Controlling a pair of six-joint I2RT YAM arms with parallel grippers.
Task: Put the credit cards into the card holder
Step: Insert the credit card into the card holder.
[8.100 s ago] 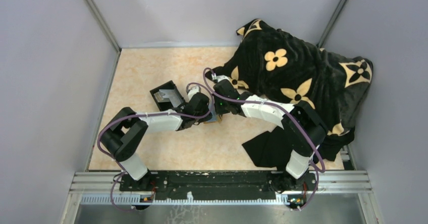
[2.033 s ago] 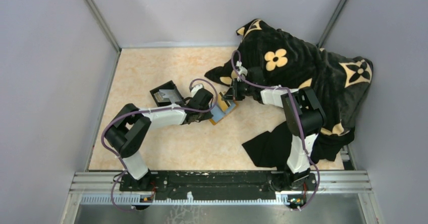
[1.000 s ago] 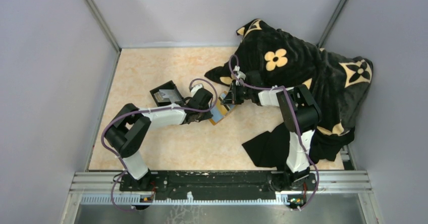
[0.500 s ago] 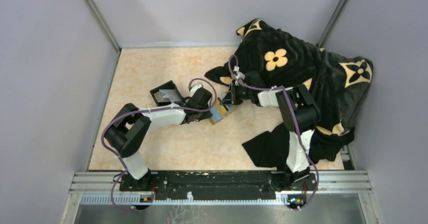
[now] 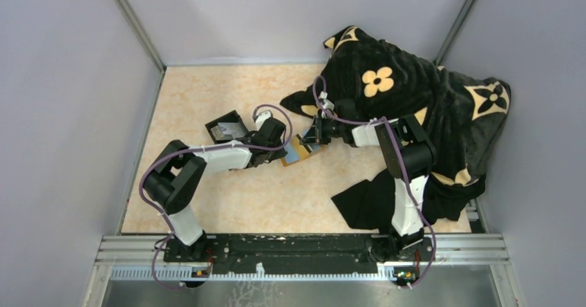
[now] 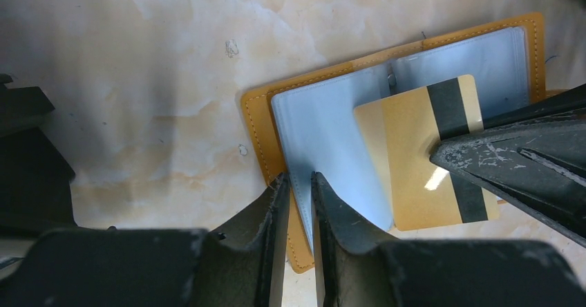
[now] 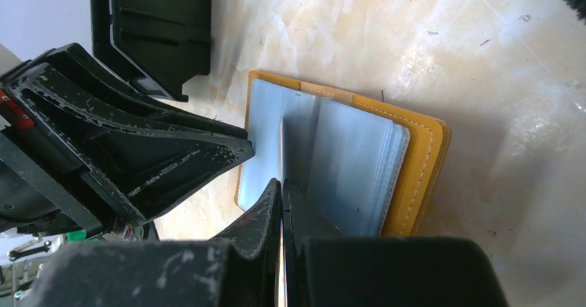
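Note:
The card holder (image 5: 298, 152) lies open on the table, orange-tan with clear plastic sleeves (image 6: 325, 134); its stitched border shows in the left wrist view (image 6: 257, 120) and the right wrist view (image 7: 417, 175). My left gripper (image 6: 300, 186) presses on the holder's left edge and sits left of the holder in the top view (image 5: 280, 151). My right gripper (image 7: 282, 186) is shut on a golden-tan credit card (image 6: 414, 155) with a black stripe. It holds the card over the sleeves, and the card's far edge (image 7: 282, 151) meets them. From above, the right gripper (image 5: 313, 137) is at the holder's far right.
A black open box (image 5: 227, 127) with pale grey contents stands just left of my left wrist; it also shows in the right wrist view (image 7: 159, 23). A black blanket with tan flowers (image 5: 414, 106) covers the table's right side, and a dark cloth (image 5: 366, 203) lies near the right arm's base.
Over two seconds my right gripper has moved left and down with the golden card onto the holder. My left gripper has drawn slightly left, still pressing on the holder's edge.

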